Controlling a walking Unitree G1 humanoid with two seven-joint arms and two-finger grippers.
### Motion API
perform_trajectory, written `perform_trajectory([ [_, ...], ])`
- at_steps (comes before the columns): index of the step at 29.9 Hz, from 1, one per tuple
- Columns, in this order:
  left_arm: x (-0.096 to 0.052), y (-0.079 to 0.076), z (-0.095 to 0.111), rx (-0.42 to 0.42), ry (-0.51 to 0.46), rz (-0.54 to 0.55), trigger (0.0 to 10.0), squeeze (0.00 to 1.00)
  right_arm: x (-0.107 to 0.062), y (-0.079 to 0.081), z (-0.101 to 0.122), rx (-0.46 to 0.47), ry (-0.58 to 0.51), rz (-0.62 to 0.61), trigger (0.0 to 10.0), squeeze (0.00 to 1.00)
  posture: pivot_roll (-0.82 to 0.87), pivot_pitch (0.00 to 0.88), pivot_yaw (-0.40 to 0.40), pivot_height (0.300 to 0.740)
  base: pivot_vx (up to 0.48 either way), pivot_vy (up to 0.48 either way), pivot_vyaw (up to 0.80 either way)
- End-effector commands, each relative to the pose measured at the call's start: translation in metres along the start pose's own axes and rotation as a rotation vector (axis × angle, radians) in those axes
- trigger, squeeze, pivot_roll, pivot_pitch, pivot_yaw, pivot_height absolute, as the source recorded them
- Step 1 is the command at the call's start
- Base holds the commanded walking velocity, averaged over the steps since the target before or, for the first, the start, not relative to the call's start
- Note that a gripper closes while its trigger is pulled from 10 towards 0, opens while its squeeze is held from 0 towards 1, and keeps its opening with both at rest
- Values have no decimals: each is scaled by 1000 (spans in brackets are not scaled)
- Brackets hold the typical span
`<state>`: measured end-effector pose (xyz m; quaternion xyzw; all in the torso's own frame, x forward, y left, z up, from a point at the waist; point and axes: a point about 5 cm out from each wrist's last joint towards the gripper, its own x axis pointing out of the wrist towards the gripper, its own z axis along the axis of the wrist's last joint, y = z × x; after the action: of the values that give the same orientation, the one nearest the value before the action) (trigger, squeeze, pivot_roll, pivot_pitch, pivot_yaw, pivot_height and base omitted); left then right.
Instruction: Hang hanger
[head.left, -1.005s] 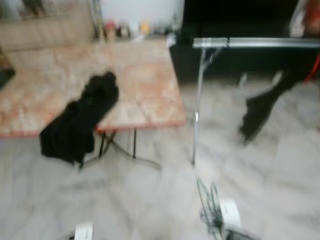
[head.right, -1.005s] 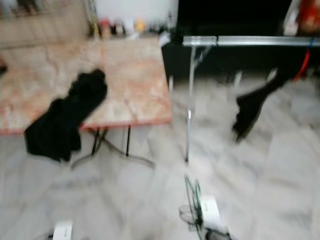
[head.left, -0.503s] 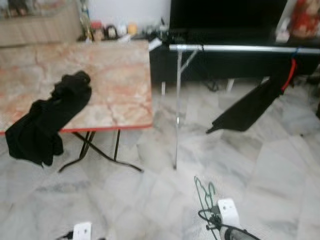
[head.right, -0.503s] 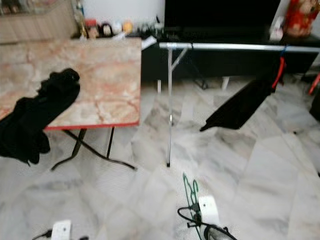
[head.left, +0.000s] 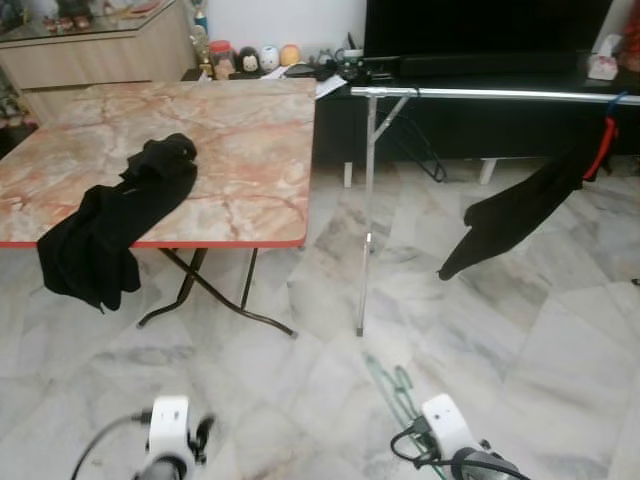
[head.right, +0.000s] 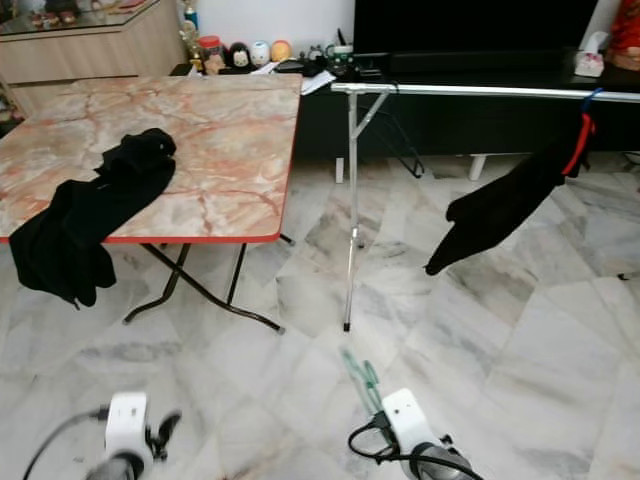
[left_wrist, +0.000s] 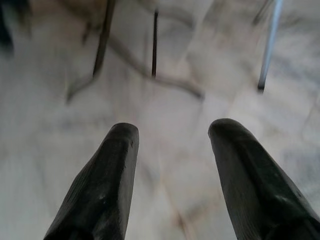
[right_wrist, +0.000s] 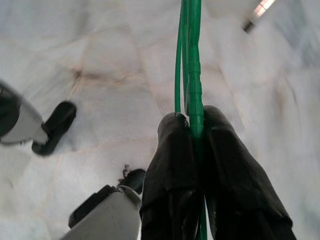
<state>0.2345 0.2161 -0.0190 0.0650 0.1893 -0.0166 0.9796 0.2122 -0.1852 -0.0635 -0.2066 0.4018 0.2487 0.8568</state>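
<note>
Right gripper (right_wrist: 192, 131) is held low and pointed forward, fingers clamped on the green hanger (right_wrist: 190, 60), which extends beyond the fingertips. Left gripper (left_wrist: 172, 131) is low, fingers apart over the floor (left_wrist: 165, 165).

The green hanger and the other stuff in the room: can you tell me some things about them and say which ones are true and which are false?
1. The right gripper is shut on the green hanger. True.
2. The green hanger already hangs on the silver rail. False: it is held low above the floor, away from the rail.
3. A black garment hangs from the rail on a red hanger. True.
4. The left gripper holds a black cloth. False: its fingers are open, with nothing between them.
5. The black clothes on the marble table lie flat in its middle. False: they droop over the front edge.
</note>
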Motion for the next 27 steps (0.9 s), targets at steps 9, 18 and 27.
perform_trajectory([
  [9, -12, -7, 43, 203, -208, -258, 10000, 0, -31, -37, 43, -574, -299, 280, 10000, 0, -53, 0, 45, 732, 0, 0, 0],
  [18, -41, -26, 83, 400, -235, -674, 10000, 0, -43, -59, 62, -525, -105, 653, 10000, 0, -59, 0, 42, 732, 0, 0, 0],
  [27, -64, -45, 114, 447, -175, -943, 10000, 0, -49, -61, 98, -657, -201, 676, 10000, 0, -49, 0, 28, 732, 0, 0, 0],
])
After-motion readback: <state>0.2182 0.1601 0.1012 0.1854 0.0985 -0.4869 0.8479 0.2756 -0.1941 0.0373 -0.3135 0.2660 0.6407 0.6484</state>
